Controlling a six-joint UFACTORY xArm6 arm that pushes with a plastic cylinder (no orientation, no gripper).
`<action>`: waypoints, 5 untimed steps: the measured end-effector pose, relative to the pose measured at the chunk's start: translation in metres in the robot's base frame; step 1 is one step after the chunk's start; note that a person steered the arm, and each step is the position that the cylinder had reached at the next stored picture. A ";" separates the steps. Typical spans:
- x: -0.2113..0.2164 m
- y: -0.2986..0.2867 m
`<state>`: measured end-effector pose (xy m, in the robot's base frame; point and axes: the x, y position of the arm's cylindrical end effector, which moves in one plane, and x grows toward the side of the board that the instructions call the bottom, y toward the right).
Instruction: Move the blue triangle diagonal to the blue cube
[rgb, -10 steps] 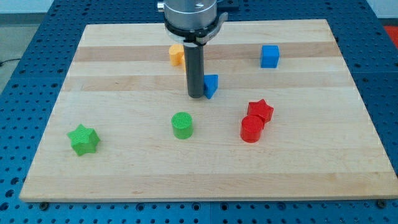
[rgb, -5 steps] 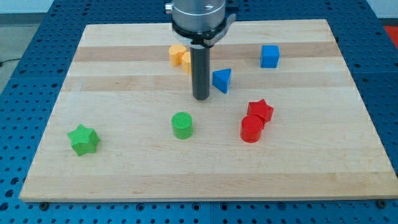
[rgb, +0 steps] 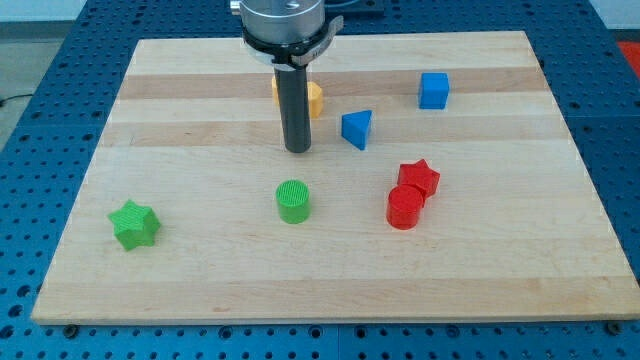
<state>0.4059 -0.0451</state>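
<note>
Rod end, my tip (rgb: 298, 150), resting on the wooden worktop (rgb: 200, 260) to the view's left of the blue triangle (rgb: 356, 129), apart from it, with bare wood between. There is no pincer on this arm: nothing opens or closes and nothing is held; the rod only pushes. Behind the rod, toward the view's top, an orange block (rgb: 313, 99) is partly hidden, its shape unclear. The blue triangle lies near the worktop's middle, below and to the view's left of the blue cube (rgb: 433, 90), well apart from it. I judge the triangle a light, stiff plastic piece that slides readily on smooth wood and may rotate if pushed off-centre; it cannot be gripped, so I would press against the middle of a flat side face. Toward the view's bottom stand a green cylinder (rgb: 293, 201), a green star (rgb: 134, 223), and a red star (rgb: 418, 179) touching a red cylinder (rgb: 404, 208). No brand, label or legible writing shows anywhere.
</note>
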 end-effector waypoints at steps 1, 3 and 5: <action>-0.013 0.009; -0.023 0.040; -0.022 0.036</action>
